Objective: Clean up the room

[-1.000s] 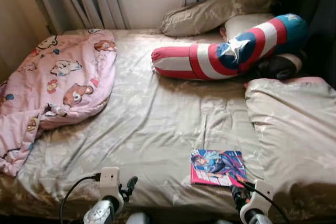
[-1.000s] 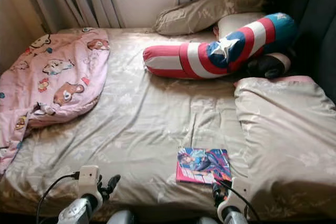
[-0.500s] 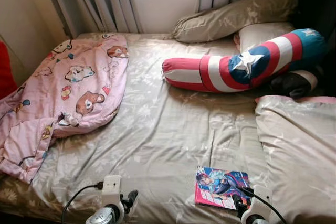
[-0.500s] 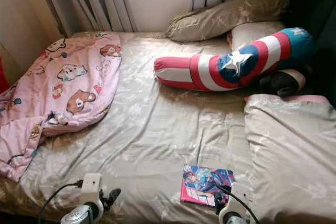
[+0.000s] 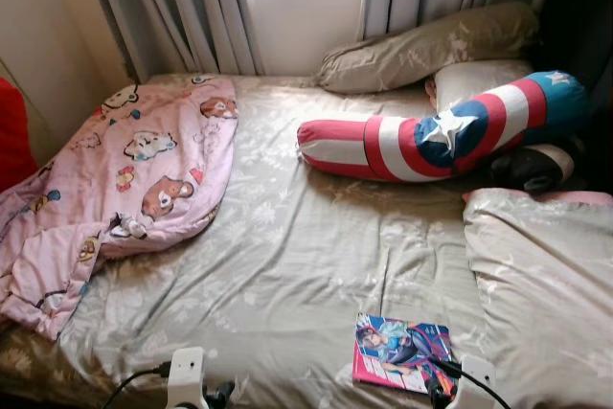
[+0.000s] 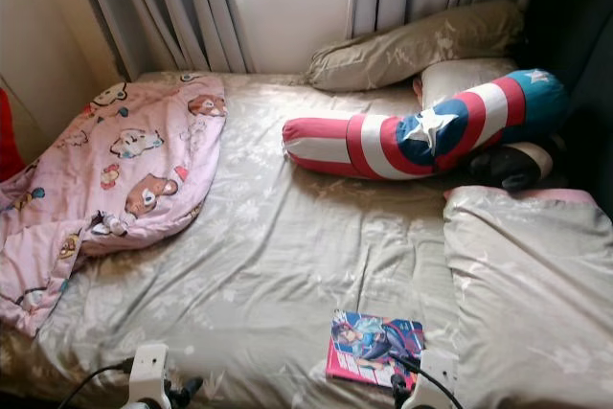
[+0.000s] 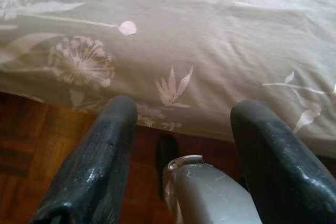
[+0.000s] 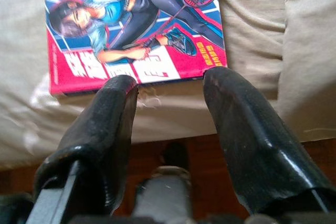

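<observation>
A comic book point(image 5: 402, 352) lies flat on the bed point(image 5: 287, 246), in the lower right of the head views, close to the near edge of the mattress. Its cover is pink and blue, with a drawn figure who holds a racket.

The right gripper point(image 8: 170, 85) is just in front of the near edge of the book. Its two black fingers point(image 8: 105, 124) are apart and nothing is between them; their tips reach the edge of the book, but I cannot tell if they touch it. In the head views this gripper is at the bottom edge, just below the book.

The left gripper point(image 7: 181, 111) is at the bottom left of the head views, before the edge of the bed. Its fingers are also apart and hold nothing. Under them the wooden floor point(image 7: 31, 145) shows below the hanging flowered sheet.

To the right of the book lies a folded beige blanket point(image 5: 541, 284). In the middle right of the frame lies a long bolster with red, white and blue stripes and a white star point(image 5: 441, 131), and behind it are two beige pillows point(image 5: 421, 45). On the left side of the bed is a pink cartoon blanket point(image 5: 124, 179), crumpled. Grey curtains point(image 5: 182, 7) hang at the top, on both sides of a bright window.
</observation>
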`<state>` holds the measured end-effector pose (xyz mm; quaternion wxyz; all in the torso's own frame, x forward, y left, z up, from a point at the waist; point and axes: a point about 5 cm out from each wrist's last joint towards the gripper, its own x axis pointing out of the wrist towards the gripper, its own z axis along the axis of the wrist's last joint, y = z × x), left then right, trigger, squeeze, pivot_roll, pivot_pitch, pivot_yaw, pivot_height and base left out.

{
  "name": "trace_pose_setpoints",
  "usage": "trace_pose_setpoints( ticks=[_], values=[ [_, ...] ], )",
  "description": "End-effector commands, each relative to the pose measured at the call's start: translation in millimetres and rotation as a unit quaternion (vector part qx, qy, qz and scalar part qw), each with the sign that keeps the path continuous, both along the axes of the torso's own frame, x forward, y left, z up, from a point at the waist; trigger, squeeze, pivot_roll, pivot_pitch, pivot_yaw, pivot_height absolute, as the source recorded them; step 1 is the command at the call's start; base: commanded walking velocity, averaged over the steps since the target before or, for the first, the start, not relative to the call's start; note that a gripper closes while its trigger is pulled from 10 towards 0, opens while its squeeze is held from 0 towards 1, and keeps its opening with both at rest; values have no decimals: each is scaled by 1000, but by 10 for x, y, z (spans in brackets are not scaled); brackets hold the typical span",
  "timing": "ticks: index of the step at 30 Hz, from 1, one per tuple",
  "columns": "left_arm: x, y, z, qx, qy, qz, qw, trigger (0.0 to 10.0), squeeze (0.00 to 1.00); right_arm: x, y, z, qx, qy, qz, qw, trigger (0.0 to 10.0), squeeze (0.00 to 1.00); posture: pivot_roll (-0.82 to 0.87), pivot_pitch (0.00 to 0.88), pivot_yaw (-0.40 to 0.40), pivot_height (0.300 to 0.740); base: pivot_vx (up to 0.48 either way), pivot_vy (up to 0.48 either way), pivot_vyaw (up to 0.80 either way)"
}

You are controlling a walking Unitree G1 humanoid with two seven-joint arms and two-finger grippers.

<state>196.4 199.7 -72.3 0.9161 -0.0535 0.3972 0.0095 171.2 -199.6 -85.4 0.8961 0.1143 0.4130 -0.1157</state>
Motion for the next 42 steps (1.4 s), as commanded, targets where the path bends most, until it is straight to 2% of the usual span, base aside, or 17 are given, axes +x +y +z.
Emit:
trace_pose_setpoints(
  ticks=[1,7,19,32,38,42],
  values=[
    [-125,82,-58,12,29,-2,999,10000,0,6,11,1,1,0,8,1000,10000,0,35,6,30,740,0,0,800],
    [-114,57,-58,12,30,-4,999,10000,0,-10,33,-11,13,3,5,1000,10000,0,43,0,28,740,0,96,533],
    [-114,56,-58,15,30,-9,999,10000,0,-30,112,-36,22,14,6,1000,10000,0,42,0,33,740,0,480,0],
    [-120,54,-61,15,30,-11,999,10000,0,-43,80,-37,19,16,29,999,10000,0,47,0,35,740,0,480,0],
    [-126,50,-64,15,31,-11,999,10000,0,-45,48,-32,17,15,29,999,10000,0,48,0,35,740,0,480,746],
    [-121,46,-62,15,30,-10,999,10000,0,-33,3,-24,21,17,14,1000,10000,0,53,0,32,740,0,480,0]
  ],
)
